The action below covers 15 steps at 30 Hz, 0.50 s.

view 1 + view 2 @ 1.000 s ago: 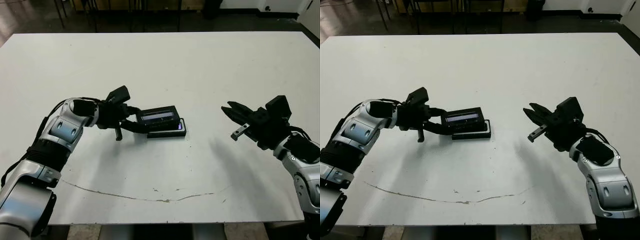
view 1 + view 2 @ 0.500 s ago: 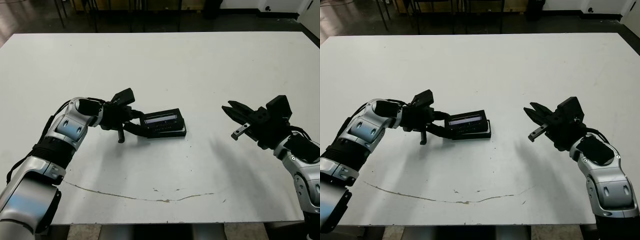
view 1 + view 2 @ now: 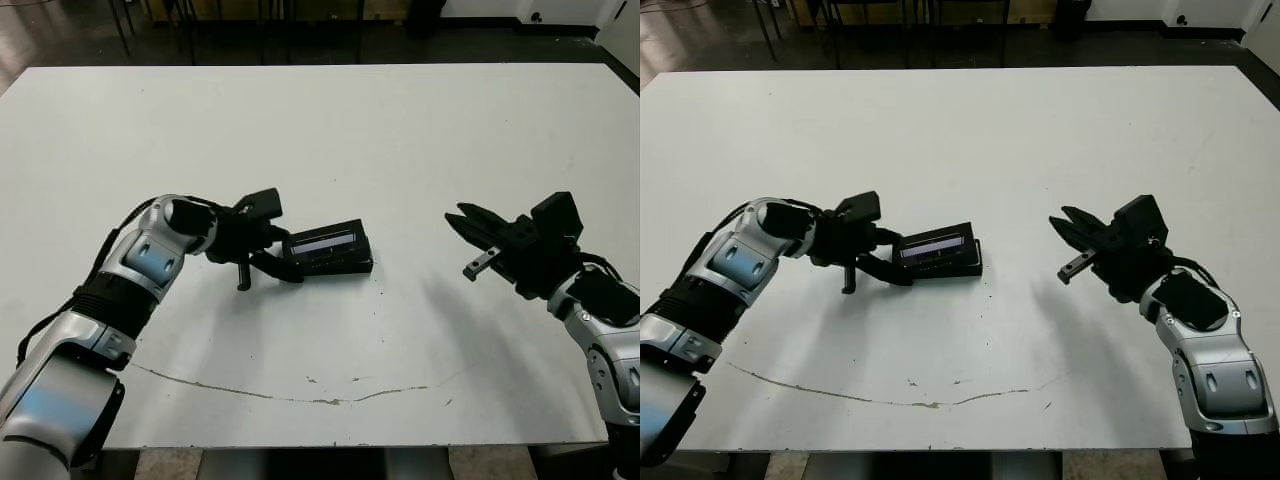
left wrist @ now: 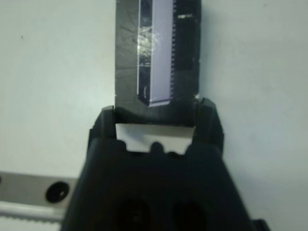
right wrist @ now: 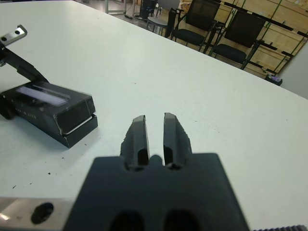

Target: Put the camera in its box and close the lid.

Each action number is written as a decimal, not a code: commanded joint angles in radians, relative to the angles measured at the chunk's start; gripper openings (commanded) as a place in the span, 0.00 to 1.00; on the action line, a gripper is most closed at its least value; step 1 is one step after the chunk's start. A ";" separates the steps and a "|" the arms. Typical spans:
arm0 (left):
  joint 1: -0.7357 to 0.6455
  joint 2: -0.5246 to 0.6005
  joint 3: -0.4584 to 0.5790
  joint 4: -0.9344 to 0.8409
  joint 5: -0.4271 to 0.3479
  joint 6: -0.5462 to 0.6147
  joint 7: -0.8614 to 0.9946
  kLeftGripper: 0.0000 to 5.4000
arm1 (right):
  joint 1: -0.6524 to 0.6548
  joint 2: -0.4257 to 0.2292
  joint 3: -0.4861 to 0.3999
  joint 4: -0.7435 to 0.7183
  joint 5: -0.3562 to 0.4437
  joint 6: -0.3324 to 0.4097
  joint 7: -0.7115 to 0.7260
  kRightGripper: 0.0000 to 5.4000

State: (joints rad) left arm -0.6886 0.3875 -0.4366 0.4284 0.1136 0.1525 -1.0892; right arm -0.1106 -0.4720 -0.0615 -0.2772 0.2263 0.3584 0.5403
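Note:
The black lid [image 3: 325,243], with a silvery strip on its face, lies almost flat over the box [image 3: 340,267] at the table's middle, slightly askew. My left gripper [image 3: 284,255] is shut on the lid's left end; in the left wrist view its fingers [image 4: 208,120] flank the lid [image 4: 156,53]. The camera is hidden under the lid. My right gripper [image 3: 455,216] hovers well to the right of the box, shut and holding nothing. Its wrist view shows a strip of the box's white lining [image 5: 79,126] below the lid [image 5: 48,102].
A thin dark scratch line [image 3: 300,392] runs along the white table [image 3: 330,130] near its front edge. Dark chairs [image 5: 226,36] stand beyond the far edge.
My left gripper moved a little right and lowered the tilted lid onto the box, covering the purple camera face seen earlier. The right arm stayed still.

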 commanded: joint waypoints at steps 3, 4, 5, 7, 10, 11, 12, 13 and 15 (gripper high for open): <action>0.021 -0.032 -0.058 0.021 0.066 0.016 0.043 0.11 | 0.002 -0.014 0.000 0.010 -0.004 0.009 0.004 0.00; 0.021 -0.037 -0.062 0.027 0.070 0.012 0.048 0.11 | 0.001 -0.014 0.000 0.011 -0.004 0.009 0.005 0.00; 0.019 -0.043 -0.068 0.033 0.076 0.011 0.053 0.11 | 0.001 -0.014 0.000 0.011 -0.002 0.010 0.006 0.00; 0.015 -0.053 -0.079 0.046 0.087 0.007 0.061 0.11 | 0.001 -0.015 0.000 0.005 -0.002 0.017 0.004 0.00; 0.009 -0.062 -0.088 0.050 0.095 0.006 0.066 0.11 | 0.002 -0.014 -0.002 -0.001 0.004 0.025 0.005 0.00; 0.006 -0.065 -0.090 0.047 0.099 0.010 0.065 0.11 | 0.003 -0.013 -0.003 0.000 0.007 0.024 0.006 0.00; 0.002 -0.067 -0.091 0.046 0.100 0.009 0.063 0.11 | 0.004 -0.011 -0.003 0.003 0.008 0.019 0.008 0.00; 0.000 -0.068 -0.091 0.044 0.099 0.008 0.060 0.11 | 0.005 -0.010 -0.003 0.005 0.009 0.016 0.009 0.00; -0.007 -0.075 -0.089 0.041 0.089 0.022 0.049 0.11 | 0.005 -0.009 -0.001 0.006 0.007 0.015 0.007 0.00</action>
State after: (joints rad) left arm -0.7199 0.3439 -0.4849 0.4444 0.1686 0.1482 -1.0484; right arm -0.1105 -0.4722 -0.0619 -0.2789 0.2328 0.3634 0.5412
